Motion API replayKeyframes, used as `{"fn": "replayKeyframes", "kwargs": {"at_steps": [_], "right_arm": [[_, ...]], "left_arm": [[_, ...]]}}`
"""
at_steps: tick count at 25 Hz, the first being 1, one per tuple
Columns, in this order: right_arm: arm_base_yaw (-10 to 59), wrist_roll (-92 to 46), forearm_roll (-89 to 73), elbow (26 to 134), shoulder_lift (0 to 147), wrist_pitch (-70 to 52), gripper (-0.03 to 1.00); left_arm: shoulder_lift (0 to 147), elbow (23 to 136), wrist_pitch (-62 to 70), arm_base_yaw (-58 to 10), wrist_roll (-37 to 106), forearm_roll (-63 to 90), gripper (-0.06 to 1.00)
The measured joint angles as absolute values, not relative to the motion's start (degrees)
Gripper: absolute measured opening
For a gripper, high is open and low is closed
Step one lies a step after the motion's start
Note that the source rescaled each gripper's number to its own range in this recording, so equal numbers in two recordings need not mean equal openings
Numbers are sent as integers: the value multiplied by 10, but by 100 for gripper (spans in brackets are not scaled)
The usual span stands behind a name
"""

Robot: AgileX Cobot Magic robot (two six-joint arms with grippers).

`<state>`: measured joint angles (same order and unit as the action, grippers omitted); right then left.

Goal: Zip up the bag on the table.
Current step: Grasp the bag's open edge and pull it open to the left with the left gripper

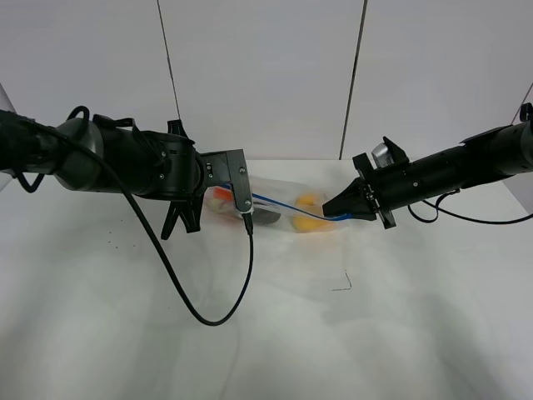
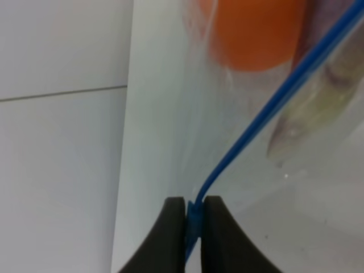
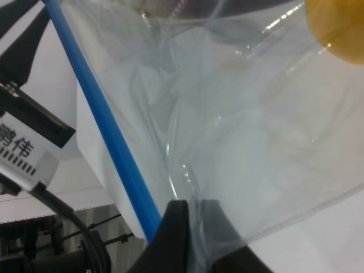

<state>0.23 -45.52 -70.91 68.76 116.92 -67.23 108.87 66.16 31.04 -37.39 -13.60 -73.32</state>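
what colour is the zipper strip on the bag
Solid blue. The zipper strip shows best in the right wrist view.

The bag (image 3: 239, 136) is clear, glossy, creased plastic; its strip (image 3: 102, 119) smooth plastic. The table (image 1: 375, 333) looks matt, smooth.

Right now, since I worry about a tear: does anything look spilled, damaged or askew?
Nothing looks spilled or torn. The bag, pinched by the left gripper and right gripper, is wrinkled, and its blue strip runs slanted between them. A few small dark marks sit on the table.
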Motion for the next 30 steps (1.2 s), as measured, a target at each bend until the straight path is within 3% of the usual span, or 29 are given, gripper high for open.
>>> {"fn": "replayKeyframes", "kwargs": {"at_steps": [24, 27, 30], "right_arm": [[2, -455, -710, 688, 1169, -676, 0], [-1, -456, -694, 688, 1169, -676, 0], [-3, -456, -689, 688, 1169, -676, 0]], "left_arm": [[1088, 648, 311, -323, -131, -716, 0], [1088, 648, 330, -320, -133, -716, 15], [1086, 648, 346, -315, -142, -716, 49]]}}
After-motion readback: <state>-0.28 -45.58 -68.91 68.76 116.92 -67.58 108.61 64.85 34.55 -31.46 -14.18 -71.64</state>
